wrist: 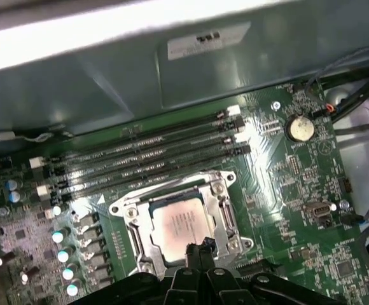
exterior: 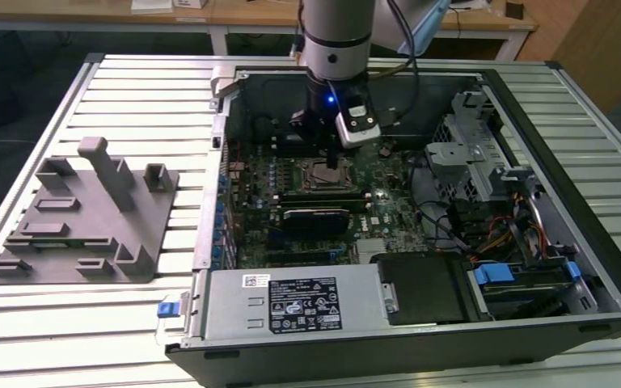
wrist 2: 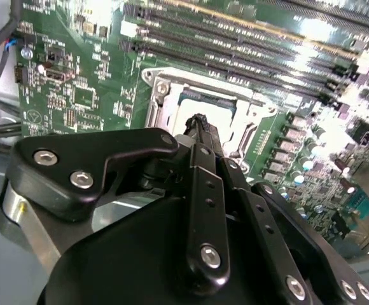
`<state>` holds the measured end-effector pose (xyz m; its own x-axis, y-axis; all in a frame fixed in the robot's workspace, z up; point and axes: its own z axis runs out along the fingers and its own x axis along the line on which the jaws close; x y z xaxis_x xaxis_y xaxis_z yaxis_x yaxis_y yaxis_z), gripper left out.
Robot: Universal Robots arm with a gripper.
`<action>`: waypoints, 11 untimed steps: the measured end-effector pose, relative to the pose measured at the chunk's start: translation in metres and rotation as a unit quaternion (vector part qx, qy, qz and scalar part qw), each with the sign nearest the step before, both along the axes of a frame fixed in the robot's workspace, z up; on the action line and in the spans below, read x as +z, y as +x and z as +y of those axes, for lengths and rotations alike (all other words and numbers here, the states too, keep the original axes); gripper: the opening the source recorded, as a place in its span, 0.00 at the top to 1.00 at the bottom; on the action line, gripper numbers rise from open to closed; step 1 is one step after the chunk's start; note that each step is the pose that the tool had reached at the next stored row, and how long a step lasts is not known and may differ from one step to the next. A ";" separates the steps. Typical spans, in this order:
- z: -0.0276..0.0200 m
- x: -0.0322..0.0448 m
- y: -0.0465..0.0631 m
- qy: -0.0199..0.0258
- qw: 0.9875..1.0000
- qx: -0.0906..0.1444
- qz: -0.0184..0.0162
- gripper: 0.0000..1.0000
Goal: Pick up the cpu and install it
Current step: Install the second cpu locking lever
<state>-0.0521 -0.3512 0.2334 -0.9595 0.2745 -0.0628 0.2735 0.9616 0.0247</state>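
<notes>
In the exterior view, a grey plastic block point(exterior: 78, 218) lies at the left of the frame on the slatted metal table point(exterior: 30, 323), beside the open computer case point(exterior: 419, 315). The arm point(exterior: 338, 32) comes down from the top centre into the case, and the gripper point(exterior: 335, 162) hangs over the socket point(exterior: 319, 176) on the green motherboard point(exterior: 391, 206), just above centre of the frame.

In the first wrist view, the gripper point(wrist: 199, 249) sits at the bottom centre, its dark fingertips point(wrist: 205, 245) drawn narrow and close together. They pinch nothing. Right beyond the fingertips lies the cpu point(wrist: 177, 225), flat in the metal-framed socket point(wrist: 130, 229), silver top facing up. It is square, so it has no clear long axis; its edges run in line with the socket frame, turned slightly askew to the frame's edges. The fingertips overlap the chip's near edge; contact cannot be told.

In the second wrist view, the gripper point(wrist 2: 200, 124) is at centre, its tips over the socket point(wrist 2: 162, 101), where a pale part of the cpu point(wrist 2: 183, 114) shows.

Farther off, in the first wrist view, four memory slots point(wrist: 153, 159) cross the middle, and a round coin battery point(wrist: 300, 128) lies at the upper right.
</notes>
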 end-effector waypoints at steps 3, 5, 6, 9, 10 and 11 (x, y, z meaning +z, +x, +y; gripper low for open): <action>-0.0071 0.0000 0.000 0.000 1.000 0.000 0.000 0.89; -0.0134 0.0000 0.000 0.000 1.000 0.000 0.000 0.89; -0.0171 0.0000 0.000 0.000 1.000 0.000 0.000 0.89; -0.0273 -0.0001 0.000 0.000 1.000 0.000 0.000 0.89; -0.0303 -0.0003 0.000 0.000 1.000 0.000 0.000 0.89; -0.0326 -0.0005 0.000 0.000 1.000 0.000 0.000 0.89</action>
